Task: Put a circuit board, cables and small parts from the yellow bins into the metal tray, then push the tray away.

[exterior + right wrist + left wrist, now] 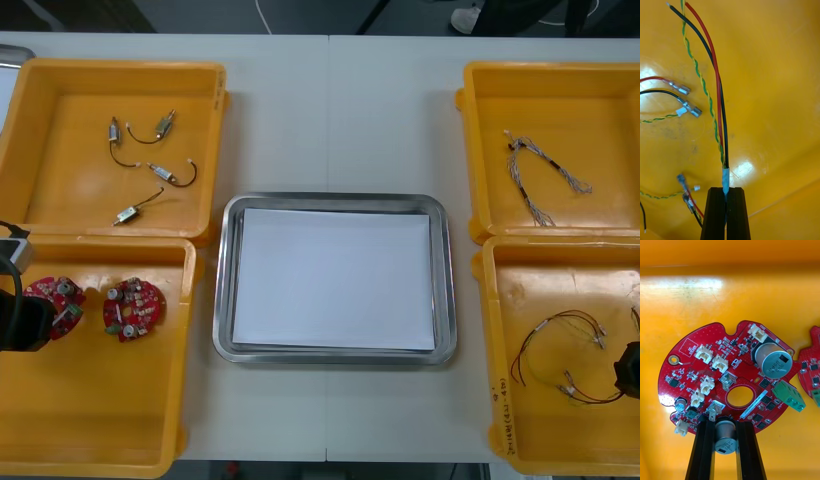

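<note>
My left gripper (725,426) is shut on a round red circuit board (730,378), its fingers clamping a silver can at the board's near edge. In the front view that gripper (18,312) sits at the left edge of the near left yellow bin (100,420), on the board (58,303). A second board (133,308) lies beside it. My right gripper (726,195) is shut on the taped end of a red, black and yellow-green cable bundle (717,112). It shows at the right edge of the near right bin (628,370). The metal tray (226,290), white inside, lies between the bins.
The far left bin (60,100) holds several small metal parts (150,165) with thin black leads. The far right bin (590,90) holds a twisted cable (540,175). More cable ends with metal terminals (687,108) lie near my right fingers. Bare table runs beyond the tray.
</note>
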Robot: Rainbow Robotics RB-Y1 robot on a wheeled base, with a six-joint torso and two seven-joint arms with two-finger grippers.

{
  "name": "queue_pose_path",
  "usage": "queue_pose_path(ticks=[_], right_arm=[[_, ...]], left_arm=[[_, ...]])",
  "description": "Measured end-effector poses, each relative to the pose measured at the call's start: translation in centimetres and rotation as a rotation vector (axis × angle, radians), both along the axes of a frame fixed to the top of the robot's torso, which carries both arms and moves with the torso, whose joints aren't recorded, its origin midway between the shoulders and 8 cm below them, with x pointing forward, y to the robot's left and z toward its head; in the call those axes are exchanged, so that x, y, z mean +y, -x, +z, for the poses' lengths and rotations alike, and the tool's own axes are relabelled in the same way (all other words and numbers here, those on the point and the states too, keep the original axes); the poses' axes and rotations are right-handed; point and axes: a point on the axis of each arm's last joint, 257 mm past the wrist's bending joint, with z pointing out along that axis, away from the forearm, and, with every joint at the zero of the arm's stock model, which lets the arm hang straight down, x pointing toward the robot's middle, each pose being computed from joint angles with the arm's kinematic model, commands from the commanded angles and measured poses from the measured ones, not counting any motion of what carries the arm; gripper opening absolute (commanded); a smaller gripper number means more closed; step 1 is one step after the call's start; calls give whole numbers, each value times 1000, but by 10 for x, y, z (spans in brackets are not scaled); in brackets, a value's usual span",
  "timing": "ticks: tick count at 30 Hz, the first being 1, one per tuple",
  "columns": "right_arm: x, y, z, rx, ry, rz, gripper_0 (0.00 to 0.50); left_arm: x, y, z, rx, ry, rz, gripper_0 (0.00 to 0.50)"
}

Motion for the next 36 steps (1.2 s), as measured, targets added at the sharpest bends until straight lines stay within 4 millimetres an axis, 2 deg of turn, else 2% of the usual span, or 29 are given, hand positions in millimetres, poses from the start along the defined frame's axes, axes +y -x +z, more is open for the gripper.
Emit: queue_pose_path(ticks=[8, 13, 20, 25, 31, 36], right_arm=[[-1, 15, 37, 25, 51, 29, 0], [-3, 25, 61, 48, 112, 63, 0], [-2, 5, 95, -28, 190, 119, 0], [12, -3, 110, -55, 184, 214, 0], [12, -7, 125, -59, 308, 468, 0], [14, -8, 137, -68, 348, 529, 0]], left_arm=[[-5, 14, 31, 45, -24, -16, 0], [-23, 18, 53, 67, -25, -67, 0], [-62, 17, 85, 71, -4, -182, 0], [-90, 14, 106, 45, -8, -276, 1], [-123, 8, 110, 41, -27, -386, 2], [-149, 6, 108, 53, -50, -476, 0]])
